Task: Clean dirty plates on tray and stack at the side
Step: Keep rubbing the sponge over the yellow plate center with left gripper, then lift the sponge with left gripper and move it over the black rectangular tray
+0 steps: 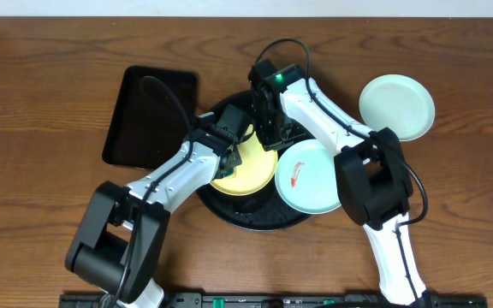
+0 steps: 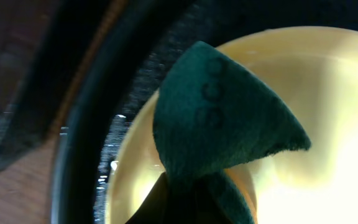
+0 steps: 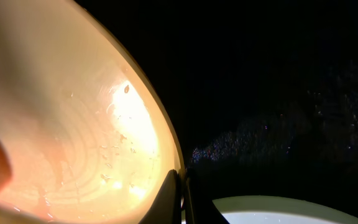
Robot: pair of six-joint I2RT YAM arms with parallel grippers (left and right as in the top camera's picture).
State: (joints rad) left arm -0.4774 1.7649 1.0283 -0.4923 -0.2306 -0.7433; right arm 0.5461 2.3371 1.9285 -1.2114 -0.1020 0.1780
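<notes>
A yellow plate (image 1: 248, 167) lies on the round black tray (image 1: 255, 218). My left gripper (image 1: 229, 137) is shut on a dark teal sponge (image 2: 219, 118) and presses it on the yellow plate (image 2: 328, 124). My right gripper (image 1: 270, 128) is shut on the yellow plate's rim (image 3: 104, 124) at its right edge. A pale mint plate with a red-orange smear (image 1: 308, 175) rests on the tray's right side and shows low in the right wrist view (image 3: 278, 210). A clean pale mint plate (image 1: 397, 105) lies on the table at the right, off the tray.
A smaller rectangular black tray (image 1: 148, 115) sits on the wooden table to the left of the round tray. Both arms reach over the round tray.
</notes>
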